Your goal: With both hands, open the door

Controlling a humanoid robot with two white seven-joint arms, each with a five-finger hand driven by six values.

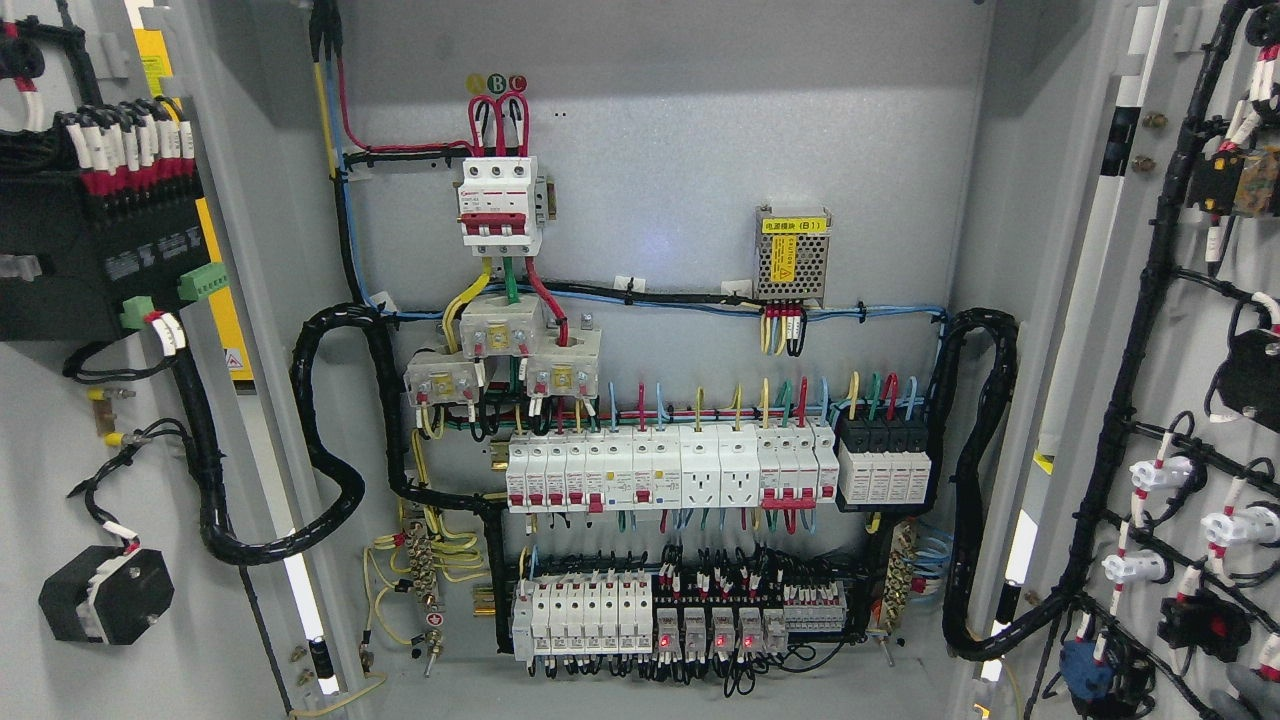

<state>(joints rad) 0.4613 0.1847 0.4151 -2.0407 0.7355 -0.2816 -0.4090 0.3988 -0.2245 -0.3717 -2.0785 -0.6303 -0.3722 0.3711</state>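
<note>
grey steel cabinet interior (650, 150) fills the view, w/ both doors swung wide open: left door (60, 440) at the picture's left edge, right door (1200, 400) at its right edge, inner faces turned to the camera. only part of one robot hand shows, at the bottom right corner, so finger state cannot be told

inside, on the back panel: 3-pole main breaker (500, 205) upper centre, fed by red loops under round markers, two legible as "b" and "c"; below it three current transformers (505, 350); a perforated power supply (792, 255) at right w/ yellow label, chinese text ending "(b1)" and a warning sign. mid row of white breakers and sockets (670, 470), black block (885, 460) at its right end. bottom row of breakers and relays (680, 615), several red leds lit

black corrugated conduit (330, 440) loops from cabinet to left door; a matching loop (975, 480) runs to right door. left door carries a black terminal unit (95, 250) w/ green plugs and a black round-cornered part (105, 595); right door carries white and black switch backs (1160, 480) on a black harness
</note>
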